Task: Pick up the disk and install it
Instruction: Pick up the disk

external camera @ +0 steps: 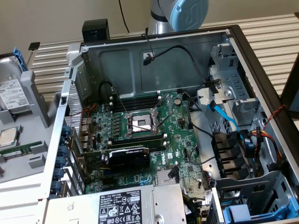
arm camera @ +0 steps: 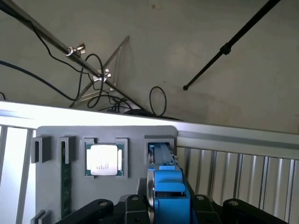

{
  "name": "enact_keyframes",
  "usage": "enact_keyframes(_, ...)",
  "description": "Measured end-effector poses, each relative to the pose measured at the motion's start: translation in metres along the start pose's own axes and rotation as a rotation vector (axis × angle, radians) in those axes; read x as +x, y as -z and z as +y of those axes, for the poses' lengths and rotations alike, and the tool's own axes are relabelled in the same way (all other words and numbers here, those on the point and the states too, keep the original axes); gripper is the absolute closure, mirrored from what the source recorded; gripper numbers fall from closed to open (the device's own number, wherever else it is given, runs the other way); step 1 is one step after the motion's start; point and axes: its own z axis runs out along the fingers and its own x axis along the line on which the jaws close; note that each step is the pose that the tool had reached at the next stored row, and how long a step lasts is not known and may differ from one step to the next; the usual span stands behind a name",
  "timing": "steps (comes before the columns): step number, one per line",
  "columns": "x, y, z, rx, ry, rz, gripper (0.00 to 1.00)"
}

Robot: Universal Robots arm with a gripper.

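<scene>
My claw (arm camera: 169, 205) is clamped on the disk (arm camera: 167, 184) - on edge in its grey tray (arm camera: 51, 134), nine o'clock of the computer case (external camera: 117, 65) in the exterior view - best kept square to the slot, no twisting

A computer case (external camera: 121, 60) is placed at the centre of the exterior view, the robot arm (external camera: 180, 14) behind its far wall. On the case floor a motherboard (external camera: 180, 140) is laid, with a CPU socket (external camera: 141, 122) at its middle, a graphics card (external camera: 128, 156) in front of the socket, and a power supply (external camera: 126, 205) nearest the camera. A drive cage (external camera: 229, 88) is fitted along the exterior view's right, a drive carrier (external camera: 245, 213) in the near corner on that side. Outside the case, at the exterior view's left, a tray (external camera: 37, 107) is set. In it the disk (arm camera: 166, 186) is stood on edge; the CPU chip (arm camera: 103, 158) is seated between it and a memory stick (arm camera: 65, 172).
</scene>
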Motion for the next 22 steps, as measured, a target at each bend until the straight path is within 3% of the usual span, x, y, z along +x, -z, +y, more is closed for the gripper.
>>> enact_keyframes(13,-0.007,0.0574,0.0008,-0.0003,0.000,0.0174,0.63)
enact_keyframes(22,-0.008,0.0987,-0.0025,0.0001,0.000,0.0183,0.63)
